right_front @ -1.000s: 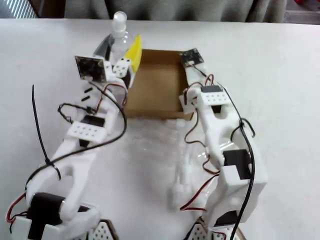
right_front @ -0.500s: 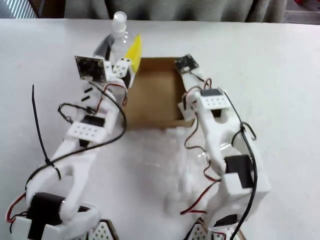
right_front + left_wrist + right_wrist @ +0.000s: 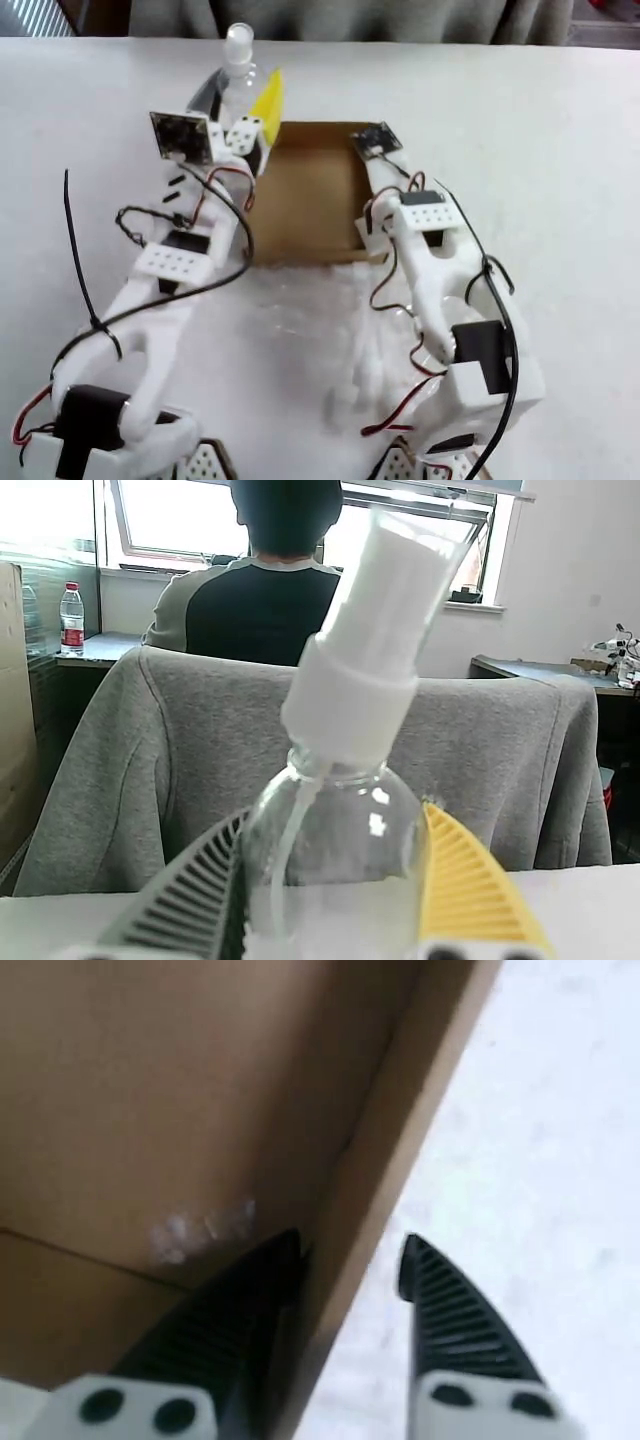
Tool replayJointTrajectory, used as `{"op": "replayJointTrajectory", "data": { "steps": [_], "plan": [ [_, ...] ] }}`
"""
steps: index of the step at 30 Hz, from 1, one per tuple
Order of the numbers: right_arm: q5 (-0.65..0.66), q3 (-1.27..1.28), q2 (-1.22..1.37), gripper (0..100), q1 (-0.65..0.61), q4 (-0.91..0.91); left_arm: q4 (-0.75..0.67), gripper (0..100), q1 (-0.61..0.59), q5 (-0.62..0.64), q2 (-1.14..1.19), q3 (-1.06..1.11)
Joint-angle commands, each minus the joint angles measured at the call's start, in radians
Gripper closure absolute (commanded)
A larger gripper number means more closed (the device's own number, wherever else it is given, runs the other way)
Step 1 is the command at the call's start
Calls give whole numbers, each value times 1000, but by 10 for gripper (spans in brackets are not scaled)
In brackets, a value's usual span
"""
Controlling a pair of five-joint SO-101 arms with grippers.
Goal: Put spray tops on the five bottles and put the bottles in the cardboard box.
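A clear bottle (image 3: pixel 238 62) with a white spray top (image 3: pixel 370 640) stands upright just past the far left corner of the cardboard box (image 3: pixel 305 190). My left gripper (image 3: pixel 243 95) is shut on its body, grey finger on one side and yellow finger (image 3: pixel 465 880) on the other. My right gripper (image 3: pixel 350 1250) straddles the box's right wall (image 3: pixel 400 1110), one black finger inside and one outside, open around the cardboard. The box floor looks bare.
Faint clear shapes (image 3: pixel 365 365) that look like bottles lie on the white table between the two arm bases, too faint to count. A grey fabric-covered chair back (image 3: pixel 150 740) stands beyond the table's far edge.
The cardboard box has slid toward the arm bases and swung slightly, carried along by my right gripper. The left arm and its bottle have stayed still.
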Motion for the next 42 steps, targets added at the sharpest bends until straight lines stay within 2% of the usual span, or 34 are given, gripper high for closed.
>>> {"op": "replayJointTrajectory", "data": {
  "steps": [1, 6, 10, 17, 21, 24, 30, 37, 42],
  "plan": [
    [-75, -60, -48, 786, -2, 85, -29, 902, -12, 11, -10, -15],
    [-84, -172, -48, 763, -2, 246, -57, 902, -12, 11, 15, -46],
    [-37, -276, -61, 762, -1, 383, -86, 902, -12, 3, 145, -127],
    [-25, -290, -288, 765, 77, 513, -227, 902, -7, 2, 348, -222],
    [-23, -149, -406, 765, 136, 522, -255, 902, -8, 2, 397, -232],
    [61, -17, -483, 765, 176, 521, -249, 902, -24, 2, 446, -282],
    [106, 262, -670, 765, 320, 412, -249, 901, -28, 2, 570, -384],
    [132, 555, -889, 765, 346, 357, -249, 898, -48, 2, 653, -450],
    [212, 709, -997, 765, 455, 285, -247, 898, -44, 2, 730, -494]
  ]
}}
